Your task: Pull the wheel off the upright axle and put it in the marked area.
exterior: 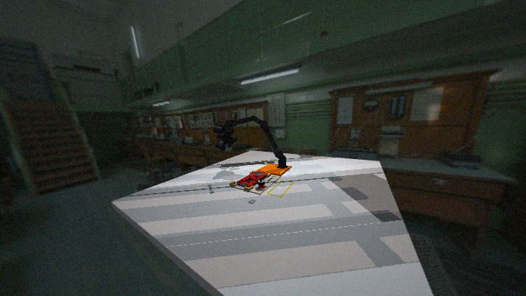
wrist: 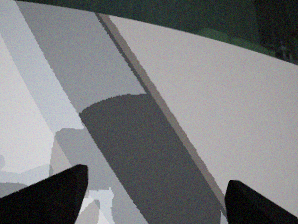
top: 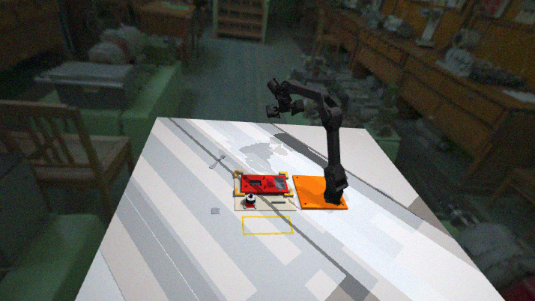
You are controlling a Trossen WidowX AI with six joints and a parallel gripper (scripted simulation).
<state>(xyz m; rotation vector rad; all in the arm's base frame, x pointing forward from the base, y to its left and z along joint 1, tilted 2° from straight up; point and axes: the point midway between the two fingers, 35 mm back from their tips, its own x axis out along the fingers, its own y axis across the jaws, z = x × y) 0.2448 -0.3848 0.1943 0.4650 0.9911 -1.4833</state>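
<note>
The black wheel [top: 250, 200] [exterior: 261, 182] with a pale hub sits on the upright axle over a small red base, at the front left of the beige board [top: 263, 207]. The axle itself is mostly hidden by the wheel. The marked area, a yellow rectangle outline [top: 267, 234] [exterior: 287, 189], lies on the table in front of the board, with nothing inside it. My gripper [top: 283, 111] [exterior: 225, 144] [wrist: 157, 183] is open and empty, high above the back of the table, far from the wheel. The wheel is not in the wrist view.
A red plate [top: 269, 184] lies between yellow corner brackets on the board's back part, behind the wheel. A thin grey bar [top: 278, 202] lies right of the wheel. My arm stands on an orange base plate [top: 310, 195]. A wrench shape [top: 217, 162] and a small grey patch [top: 215, 211] are to the left.
</note>
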